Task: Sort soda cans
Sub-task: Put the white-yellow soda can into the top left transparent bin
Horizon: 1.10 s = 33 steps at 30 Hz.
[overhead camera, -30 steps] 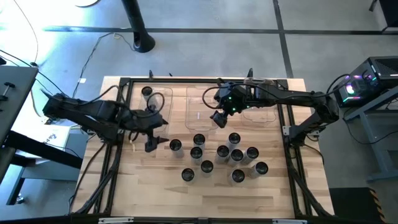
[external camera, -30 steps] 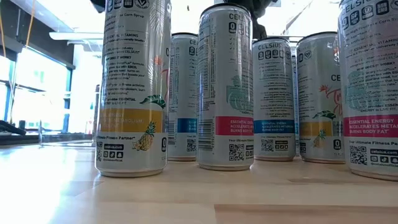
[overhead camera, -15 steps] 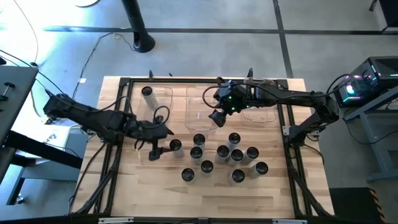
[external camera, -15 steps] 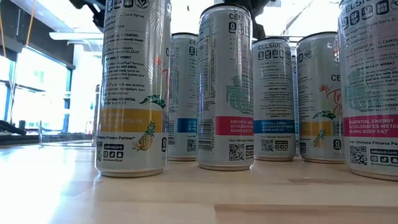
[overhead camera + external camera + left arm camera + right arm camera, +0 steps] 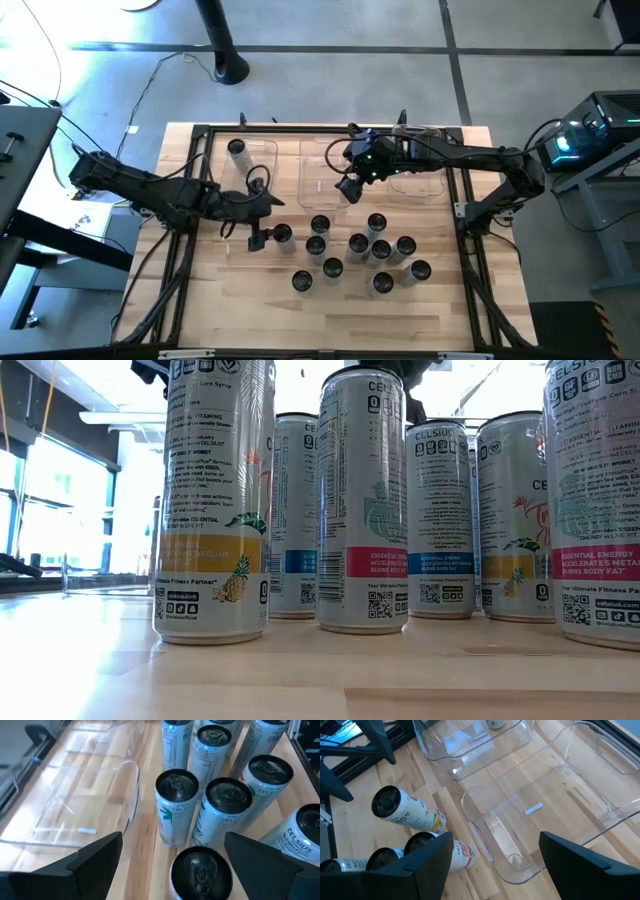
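Several soda cans with dark tops stand upright on their bases in a cluster on the wooden table; the low view shows them from close up. One more can stands in the left clear bin. My left gripper is open, at the cluster's left side, level with the leftmost can. In the left wrist view that can shows between the two fingers, apart from both. My right gripper hangs open over the middle clear bin, holding nothing.
Three clear bins stand side by side along the table's far edge; the right one and the middle one hold no cans. A dark frame borders the table. Bare wood lies near the front edge.
My left gripper has sunk and gone toward the table's right edge, up to the leftmost can of the cluster, tipping a little on the way; its fingers stay open. The cans have kept their places.
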{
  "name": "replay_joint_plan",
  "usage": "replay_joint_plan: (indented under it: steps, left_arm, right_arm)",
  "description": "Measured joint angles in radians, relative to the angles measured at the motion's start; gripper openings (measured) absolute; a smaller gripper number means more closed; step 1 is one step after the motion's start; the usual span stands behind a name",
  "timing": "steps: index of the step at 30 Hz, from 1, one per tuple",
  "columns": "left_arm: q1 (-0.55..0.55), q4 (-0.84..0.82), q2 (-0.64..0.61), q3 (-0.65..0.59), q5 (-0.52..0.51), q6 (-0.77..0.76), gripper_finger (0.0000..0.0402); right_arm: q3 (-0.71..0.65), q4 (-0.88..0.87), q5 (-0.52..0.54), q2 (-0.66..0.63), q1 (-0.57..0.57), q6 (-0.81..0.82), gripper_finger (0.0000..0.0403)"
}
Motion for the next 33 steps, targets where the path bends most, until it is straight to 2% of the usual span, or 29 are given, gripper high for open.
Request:
replay_joint_plan:
  steps: [3,7,16,33]
  left_arm:
    - [0.0,-0.019,0.0,0.0,0.001,0.033,0.0346]
    - [0.0,-0.053,0.006,0.0,0.045,-0.003,0.0346]
    - [-0.003,-0.06,0.088,-0.001,0.114,-0.02,0.0346]
    - [-0.005,-0.057,0.148,-0.001,0.097,-0.067,0.0346]
  right_arm:
    - [0.0,0.001,0.0,0.006,0.0,0.0,0.0291]
    - [0.0,0.001,0.0,0.012,0.0,0.0,0.0291]
    - [0.0,0.003,-0.001,0.016,0.0,0.011,0.0291]
    - [0.0,0.003,-0.002,0.016,0.0,0.0,0.0291]
